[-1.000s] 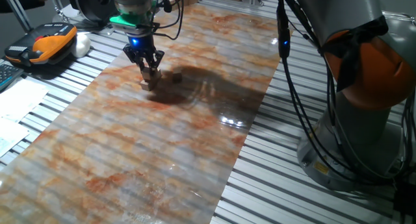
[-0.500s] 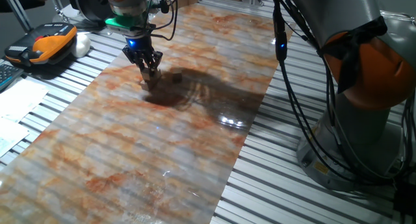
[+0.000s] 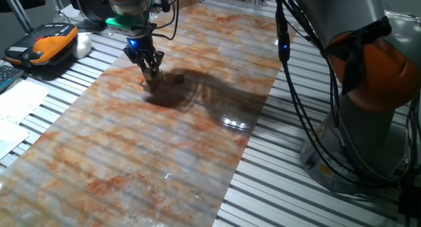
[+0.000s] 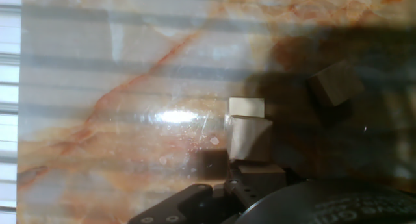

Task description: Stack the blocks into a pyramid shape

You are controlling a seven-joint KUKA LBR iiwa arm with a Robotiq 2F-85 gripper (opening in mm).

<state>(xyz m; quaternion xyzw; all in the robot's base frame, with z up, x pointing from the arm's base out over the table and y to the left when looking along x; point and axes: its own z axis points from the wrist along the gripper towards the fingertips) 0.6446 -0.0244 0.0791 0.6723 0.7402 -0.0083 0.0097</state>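
Note:
A small cluster of light-brown wooden blocks (image 3: 152,84) sits on the marbled mat left of centre, toward the back. In the hand view it shows as one block (image 4: 247,107) and a second one (image 4: 250,138) just in front of it. My gripper (image 3: 152,72) hangs straight above this cluster with its fingers close together on another block (image 4: 260,169), which sits at or just above the cluster. A single block (image 3: 178,77) lies apart to the right, and it also shows in the hand view (image 4: 335,84). Other blocks are hidden or out of view.
The marbled mat (image 3: 164,148) lies on a slatted metal table. An orange-and-black device (image 3: 49,43) and papers (image 3: 16,108) lie off the mat on the left. The arm's orange and grey base (image 3: 368,89), with hanging cables (image 3: 296,89), stands on the right.
The gripper has not moved over the cluster and its fingers are as far apart as one second ago. The blocks on the mat have not moved.

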